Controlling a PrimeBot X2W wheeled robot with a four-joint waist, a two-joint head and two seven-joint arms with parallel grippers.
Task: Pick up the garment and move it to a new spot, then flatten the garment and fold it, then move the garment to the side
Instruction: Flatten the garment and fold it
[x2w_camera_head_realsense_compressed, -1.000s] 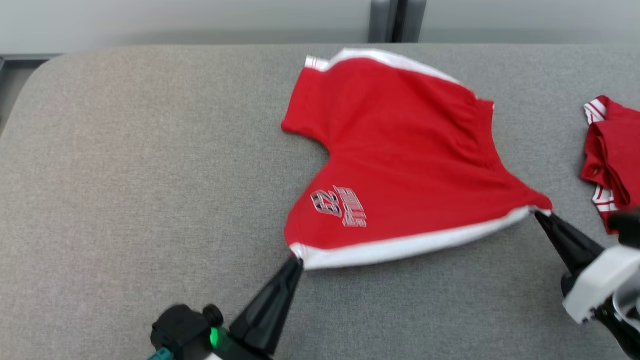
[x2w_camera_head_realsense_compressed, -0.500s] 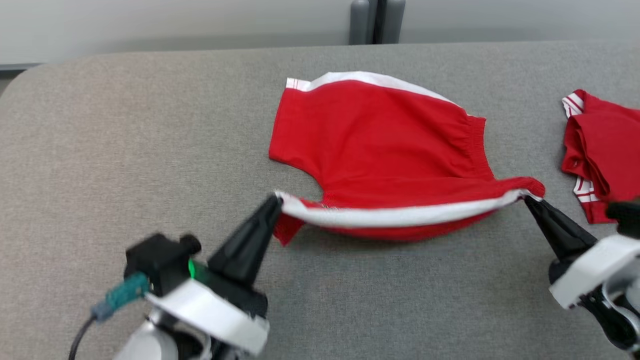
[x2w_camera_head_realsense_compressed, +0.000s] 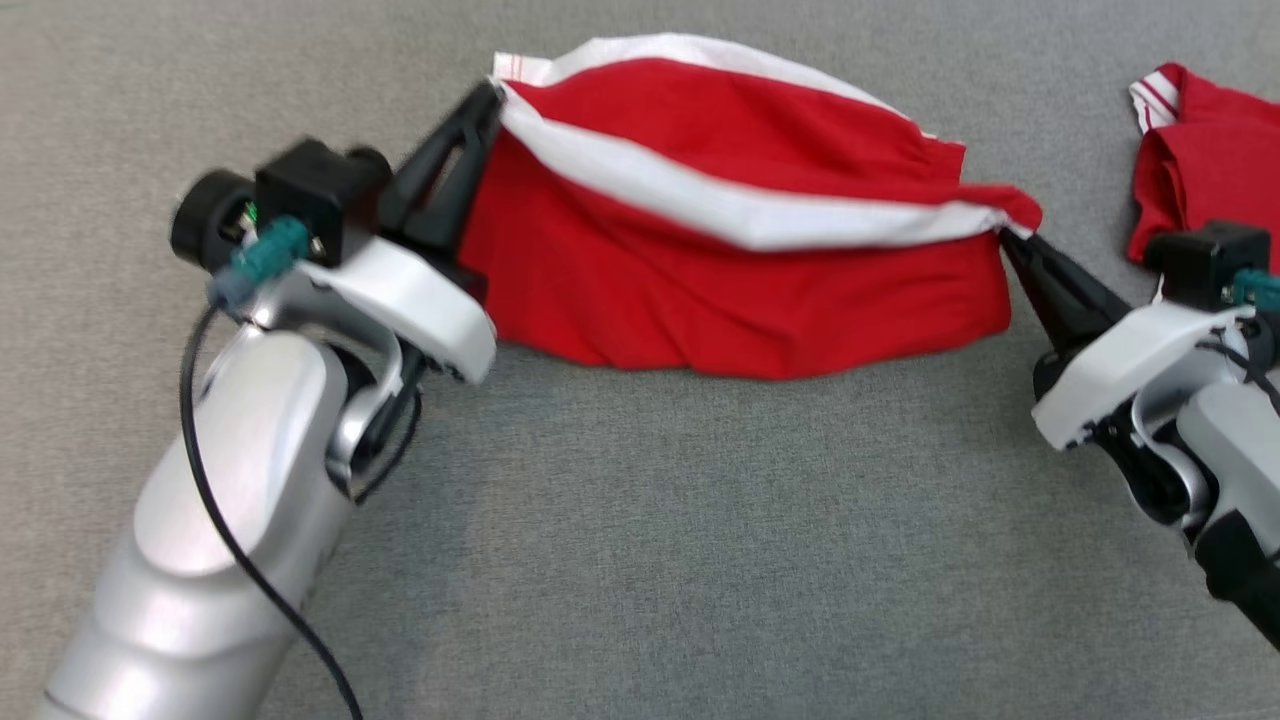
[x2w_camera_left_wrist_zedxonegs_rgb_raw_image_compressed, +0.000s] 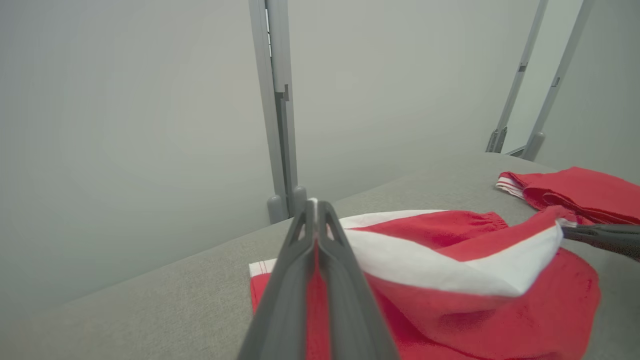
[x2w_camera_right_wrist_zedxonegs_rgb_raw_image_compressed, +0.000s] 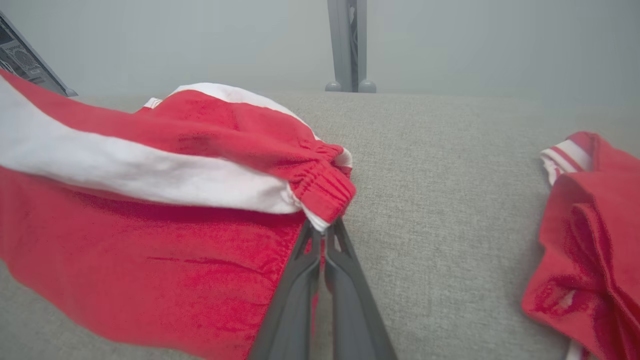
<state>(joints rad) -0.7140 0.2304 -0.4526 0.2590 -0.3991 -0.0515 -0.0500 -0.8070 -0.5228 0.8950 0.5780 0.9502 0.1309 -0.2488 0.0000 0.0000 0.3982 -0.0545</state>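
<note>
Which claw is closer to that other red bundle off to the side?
The right gripper: it pinches a corner of the shorts beside the bundle. The left gripper pinches the opposite, farther corner.

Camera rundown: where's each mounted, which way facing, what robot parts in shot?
Head: on the head, looking down at grey tabletop; both forearms, left gripper and right gripper shut on red shorts.
Left wrist: looks along own fingers toward wall post; right gripper's tip at right.
Right wrist: looks along own fingers across tabletop toward that post.
Shared: all three show the shorts and second red garment.
</note>
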